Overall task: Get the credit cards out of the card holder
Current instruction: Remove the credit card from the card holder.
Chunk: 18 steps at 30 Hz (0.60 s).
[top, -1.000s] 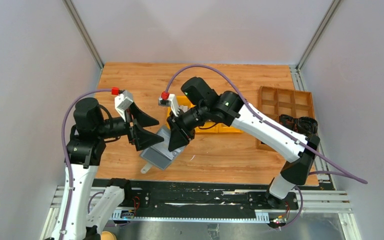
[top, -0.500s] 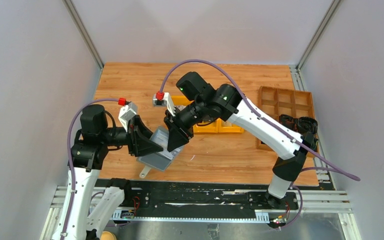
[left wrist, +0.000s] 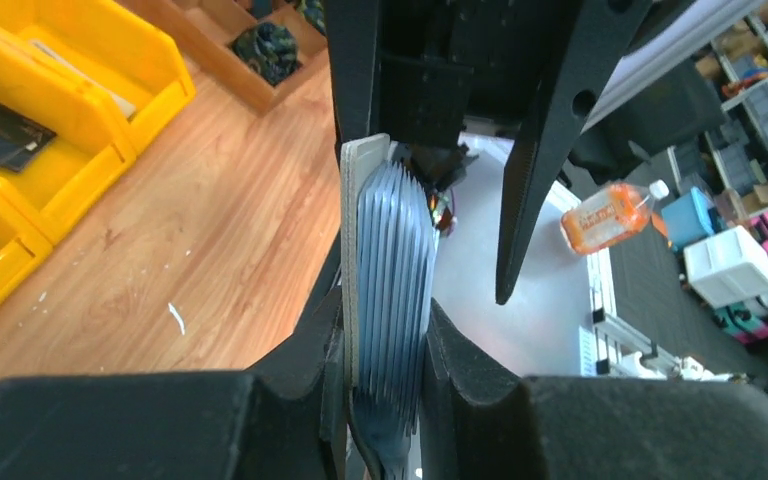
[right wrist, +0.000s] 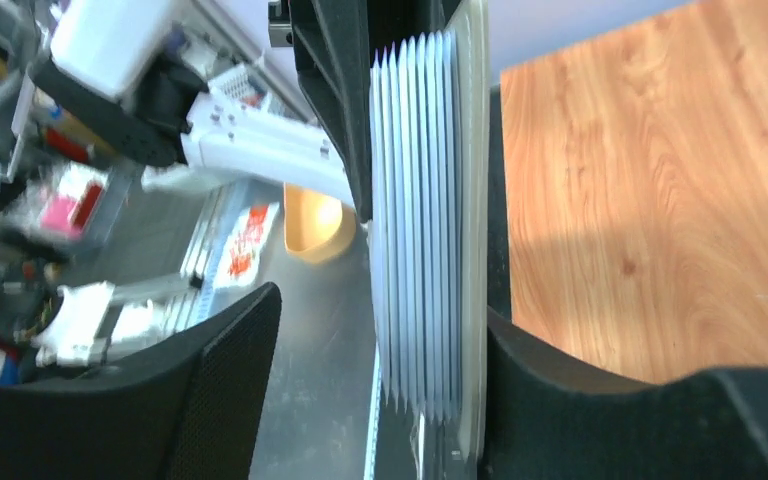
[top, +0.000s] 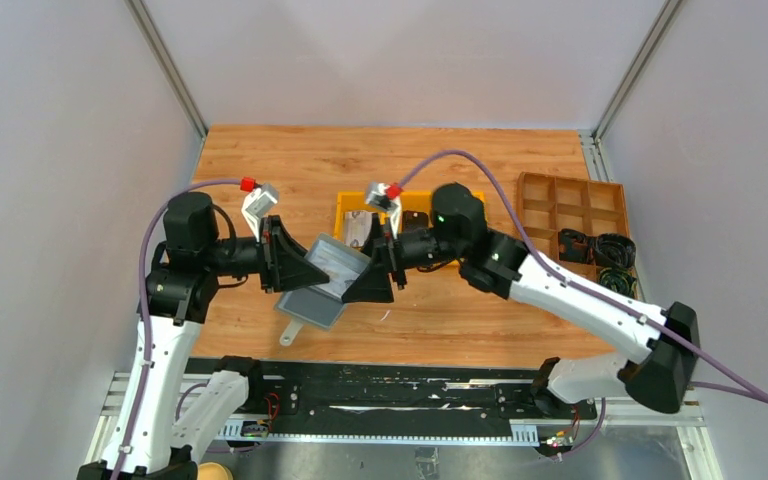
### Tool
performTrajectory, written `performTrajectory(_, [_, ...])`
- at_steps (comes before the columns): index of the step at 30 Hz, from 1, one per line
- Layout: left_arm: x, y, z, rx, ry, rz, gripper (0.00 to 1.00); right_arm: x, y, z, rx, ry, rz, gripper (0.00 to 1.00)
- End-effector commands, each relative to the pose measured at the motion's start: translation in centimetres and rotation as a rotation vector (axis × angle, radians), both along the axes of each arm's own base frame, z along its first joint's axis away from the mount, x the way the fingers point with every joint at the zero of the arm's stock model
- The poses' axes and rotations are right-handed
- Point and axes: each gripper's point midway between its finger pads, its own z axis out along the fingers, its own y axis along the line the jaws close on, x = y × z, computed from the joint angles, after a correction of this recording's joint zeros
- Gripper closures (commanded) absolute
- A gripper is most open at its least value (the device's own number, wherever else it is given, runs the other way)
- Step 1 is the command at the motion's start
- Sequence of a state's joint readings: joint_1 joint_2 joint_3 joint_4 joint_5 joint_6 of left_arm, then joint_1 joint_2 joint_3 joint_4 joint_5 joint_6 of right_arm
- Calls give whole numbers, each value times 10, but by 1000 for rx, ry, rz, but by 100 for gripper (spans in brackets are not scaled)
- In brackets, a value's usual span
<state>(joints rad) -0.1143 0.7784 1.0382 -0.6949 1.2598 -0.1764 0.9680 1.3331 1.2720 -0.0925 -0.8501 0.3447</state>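
Two arms over one wood desk (top: 260, 160); one brown divided tray (top: 560, 205) at R, one yellow bin tray (top: 344, 212) mid. One card holder (top: 332, 265) is up off the desk, open: L tool (top: 300, 272) clamped on it, R tool (top: 360, 272) wide, fingers either side. Pleated pockets edge-on inside, count unclear.

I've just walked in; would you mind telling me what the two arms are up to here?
Both arms are working on the grey card holder, which appears to be held up above the wooden table between them. The left gripper is clamped on one end. The right gripper is open, its fingers straddling the opposite end around the fanned pockets. No card is visibly pulled out yet; the wrist views show only pleated pocket edges.
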Motion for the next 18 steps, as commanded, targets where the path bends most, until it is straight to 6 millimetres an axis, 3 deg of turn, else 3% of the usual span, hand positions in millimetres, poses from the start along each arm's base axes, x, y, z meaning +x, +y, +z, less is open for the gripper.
performTrajectory(1, [28, 0, 54, -129, -103, 179, 100, -2, -13, 85, 499, 27, -97, 34])
performTrajectory(5, [30, 4, 81, -304, -128, 294, 100, 8, -17, 96, 616, 122, -166, 40])
performTrajectory(7, [32, 6, 83, -323, -113, 317, 100, 11, -16, 97, 628, 146, -171, 55])
performTrajectory(9, [30, 5, 80, -320, -97, 306, 100, 13, -15, 97, 621, 162, -174, 77])
performTrajectory(13, [28, 6, 72, -291, -82, 314, 98, 17, -16, 90, 547, 192, -175, 100])
performTrajectory(16, [26, 6, 61, -242, -71, 305, 54, 16, -14, 77, 399, 167, -137, 100])
performTrajectory(18, [23, 4, 54, -207, -72, 271, 37, 11, -11, 63, 255, 117, -87, 100])
